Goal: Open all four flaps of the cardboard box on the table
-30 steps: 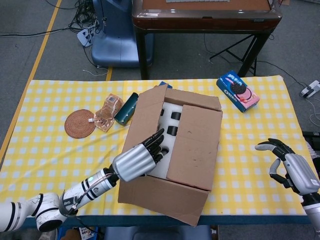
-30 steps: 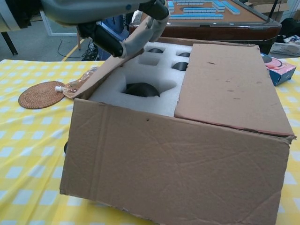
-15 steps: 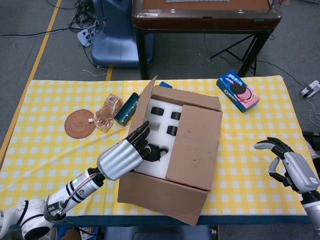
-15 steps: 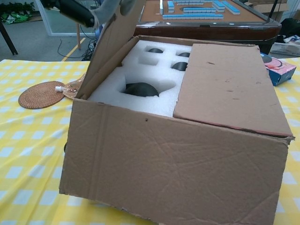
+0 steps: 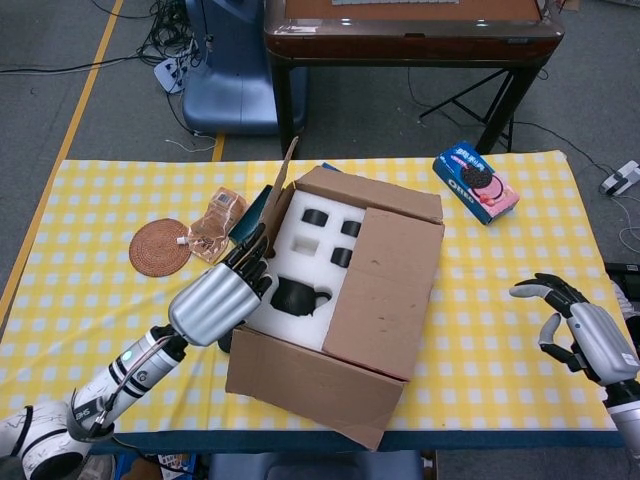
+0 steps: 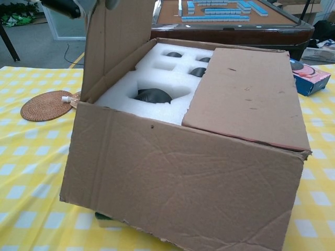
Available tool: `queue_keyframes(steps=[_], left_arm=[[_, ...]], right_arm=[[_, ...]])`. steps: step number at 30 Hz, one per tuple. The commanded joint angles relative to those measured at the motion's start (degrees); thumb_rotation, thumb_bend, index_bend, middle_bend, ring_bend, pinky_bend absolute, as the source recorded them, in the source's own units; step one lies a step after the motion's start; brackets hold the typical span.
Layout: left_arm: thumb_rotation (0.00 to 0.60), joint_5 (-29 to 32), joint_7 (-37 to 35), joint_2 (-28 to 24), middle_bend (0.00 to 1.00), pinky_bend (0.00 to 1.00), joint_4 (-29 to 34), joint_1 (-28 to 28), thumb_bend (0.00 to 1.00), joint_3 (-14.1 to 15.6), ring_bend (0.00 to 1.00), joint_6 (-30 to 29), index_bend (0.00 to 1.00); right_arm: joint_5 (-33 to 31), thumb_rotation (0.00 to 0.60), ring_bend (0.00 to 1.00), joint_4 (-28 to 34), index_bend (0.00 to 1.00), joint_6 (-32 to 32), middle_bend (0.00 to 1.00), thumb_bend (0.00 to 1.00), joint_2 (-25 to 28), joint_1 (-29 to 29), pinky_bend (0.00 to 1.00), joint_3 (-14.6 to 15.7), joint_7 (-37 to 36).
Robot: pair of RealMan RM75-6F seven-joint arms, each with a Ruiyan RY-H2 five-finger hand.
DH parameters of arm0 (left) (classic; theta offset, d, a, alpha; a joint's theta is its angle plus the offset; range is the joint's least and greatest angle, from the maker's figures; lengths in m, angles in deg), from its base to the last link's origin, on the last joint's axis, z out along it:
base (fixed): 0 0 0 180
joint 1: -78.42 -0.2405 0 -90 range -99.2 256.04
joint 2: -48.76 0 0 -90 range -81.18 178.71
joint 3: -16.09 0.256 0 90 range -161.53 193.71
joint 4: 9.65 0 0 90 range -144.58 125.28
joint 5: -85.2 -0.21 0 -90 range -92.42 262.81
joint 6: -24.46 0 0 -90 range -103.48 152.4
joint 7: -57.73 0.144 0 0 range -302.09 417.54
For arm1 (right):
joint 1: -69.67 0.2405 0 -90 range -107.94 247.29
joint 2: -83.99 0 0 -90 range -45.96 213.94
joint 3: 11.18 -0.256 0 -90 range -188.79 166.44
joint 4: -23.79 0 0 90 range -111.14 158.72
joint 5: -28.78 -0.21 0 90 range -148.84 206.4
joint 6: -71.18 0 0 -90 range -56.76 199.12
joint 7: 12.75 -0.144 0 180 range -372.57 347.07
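Beside left hand (image 5: pixel 215 300), flap (image 6: pixel 118 39) now upright

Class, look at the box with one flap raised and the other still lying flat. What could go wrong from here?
The cardboard box has its front flap at the table's near edge, so more pushing might tip it off. The left flap, upright against the left robot hand, might fall shut if released. The right flap remains closed.

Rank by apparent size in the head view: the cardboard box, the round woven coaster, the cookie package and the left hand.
1. cardboard box, by far the largest.
2. left hand, though it sits nearer the camera, which may inflate it.
3. cookie package and round woven coaster look about alike; no ranking between them.
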Motion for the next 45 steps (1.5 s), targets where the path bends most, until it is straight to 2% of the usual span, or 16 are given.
queue_keyframes(steps=[1,14,27,33,36,40,45], left_arm=[[0.269,0.6,0.2,-0.7,0.48,0.00,0.3,-0.5,0.53,0.0,0.17,-0.1,0.56],[0.268,2.7,-2.7,-4.6,0.48,0.00,1.6,-2.5,0.53,-1.4,0.17,-1.6,0.56],[0.267,9.0,-5.8,-6.3,0.48,0.00,-0.6,-3.9,0.53,-2.6,0.17,-2.1,0.54],[0.265,16.5,-10.4,-6.1,0.47,0.00,-1.0,-4.7,0.53,-3.2,0.17,-1.8,0.49],[0.265,18.1,-14.3,-5.8,0.46,0.00,-2.2,-6.1,0.53,-3.5,0.18,-3.5,0.47],[0.267,19.9,-18.5,-6.0,0.46,0.00,-3.5,-8.0,0.53,-3.2,0.18,-4.3,0.46],[0.264,19.9,-26.6,-6.2,0.46,0.00,-5.8,-12.0,0.53,-1.8,0.18,-5.8,0.45]], right_arm=[[0.0,0.600,0.10,-0.1,0.27,0.0,0.23,0.91,0.0,0.0,0.13,0.0,-0.2],[0.3,0.600,0.10,-0.3,0.27,0.1,0.23,0.91,0.2,0.2,0.13,0.0,-0.7],[0.8,0.600,0.10,0.3,0.27,-1.3,0.23,0.91,1.2,1.6,0.13,-0.6,0.1],[1.5,0.600,0.11,2.4,0.27,-6.5,0.23,0.92,2.7,6.6,0.13,-2.8,5.1],[0.2,0.600,0.12,3.3,0.27,-11.3,0.24,0.97,2.9,10.6,0.13,-4.6,9.2],[-2.5,0.600,0.13,3.9,0.27,-17.0,0.27,1.00,1.7,15.7,0.13,-6.9,13.9],[-8.4,0.600,0.14,3.1,0.28,-26.5,0.29,1.00,-3.2,24.9,0.13,-10.5,21.4]])
